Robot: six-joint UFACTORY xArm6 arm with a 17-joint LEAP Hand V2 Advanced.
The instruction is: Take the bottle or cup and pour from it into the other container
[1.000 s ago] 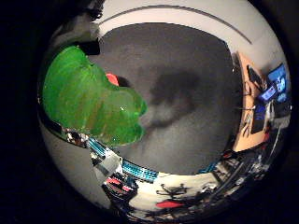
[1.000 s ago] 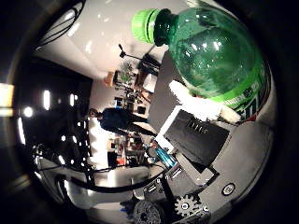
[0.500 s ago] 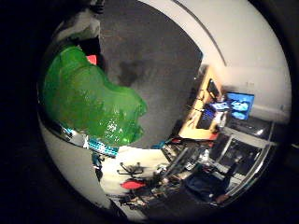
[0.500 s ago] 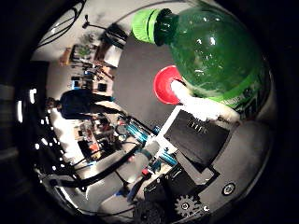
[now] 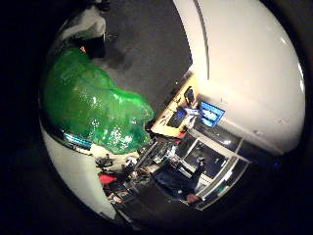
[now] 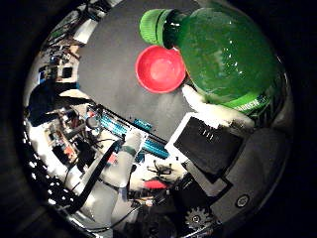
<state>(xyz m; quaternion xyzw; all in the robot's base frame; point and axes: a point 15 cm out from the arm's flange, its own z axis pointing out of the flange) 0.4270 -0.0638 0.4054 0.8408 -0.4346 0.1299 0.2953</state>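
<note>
Bottle (image 6: 225,54) tilted over the bowl (image 6: 160,69)
Hand (image 6: 213,144) fingers wrapped round it, capped neck right above the red bowl.

The bench (image 6: 116,69) has a dark grey, matt top that is plain and even in tone. A red cup (image 6: 160,69) stands upright on it with its round mouth open to the camera, and it sits well in from the bench edges, with bare grey top showing along most of its rim. The near edge of the bench runs just beside a teal rail, and the far edge meets a pale wall
</note>
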